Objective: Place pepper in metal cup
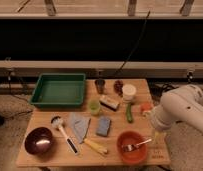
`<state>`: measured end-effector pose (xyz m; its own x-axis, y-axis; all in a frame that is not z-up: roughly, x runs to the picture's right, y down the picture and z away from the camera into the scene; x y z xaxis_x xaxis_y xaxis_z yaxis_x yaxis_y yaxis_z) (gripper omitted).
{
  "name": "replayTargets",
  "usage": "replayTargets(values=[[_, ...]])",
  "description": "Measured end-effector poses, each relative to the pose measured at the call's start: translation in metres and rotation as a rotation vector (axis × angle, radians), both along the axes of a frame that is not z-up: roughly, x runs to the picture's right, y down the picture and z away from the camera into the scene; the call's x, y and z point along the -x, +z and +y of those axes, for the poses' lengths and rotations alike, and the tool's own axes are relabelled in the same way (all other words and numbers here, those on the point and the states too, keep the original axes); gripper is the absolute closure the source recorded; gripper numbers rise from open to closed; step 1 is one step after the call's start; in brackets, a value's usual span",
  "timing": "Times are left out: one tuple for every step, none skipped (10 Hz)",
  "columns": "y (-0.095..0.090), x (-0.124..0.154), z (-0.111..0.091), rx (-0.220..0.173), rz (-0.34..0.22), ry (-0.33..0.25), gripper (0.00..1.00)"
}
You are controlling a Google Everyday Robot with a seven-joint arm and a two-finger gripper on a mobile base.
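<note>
pepper (129, 112) lies just in front of the white container (128, 92), long axis running front to back. metal cup (100, 86) stands left of that container. my gripper (157, 133) hangs front-right of it, pepper to its left, jaws wide, holding nothing.

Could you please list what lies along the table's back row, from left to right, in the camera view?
Green rectangular plastic tray → dark grey metal cup → dark red round object → white round container. The robot's hand hangs nearer, at the wooden table's right edge beside the round orange bowl.
</note>
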<state>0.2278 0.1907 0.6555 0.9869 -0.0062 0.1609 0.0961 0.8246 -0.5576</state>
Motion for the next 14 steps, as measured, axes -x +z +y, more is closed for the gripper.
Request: replayTargets(values=[[0.003, 0.001, -0.002, -0.007, -0.013, -0.014, 0.2], [0.011, 0.004, -0.011, -0.018, -0.034, -0.04, 0.2], [0.022, 0.007, -0.022, -0.029, -0.056, -0.067, 0.2], [0.035, 0.01, -0.035, -0.039, -0.08, -0.099, 0.2], [0.055, 0.016, -0.053, -0.053, -0.114, -0.15, 0.2], [0.065, 0.019, -0.061, -0.059, -0.135, -0.179, 0.2], [0.084, 0.021, -0.075, -0.072, -0.167, -0.238, 0.2], [0.098, 0.024, -0.081, -0.082, -0.198, -0.299, 0.2], [0.107, 0.027, -0.082, -0.087, -0.222, -0.343, 0.2], [0.123, 0.029, -0.082, -0.095, -0.249, -0.401, 0.2], [0.133, 0.032, -0.081, -0.096, -0.263, -0.43, 0.2], [0.147, 0.034, -0.078, -0.092, -0.275, -0.458, 0.2], [0.162, 0.035, -0.073, -0.084, -0.285, -0.479, 0.2], [0.176, 0.037, -0.069, -0.072, -0.294, -0.5, 0.2]])
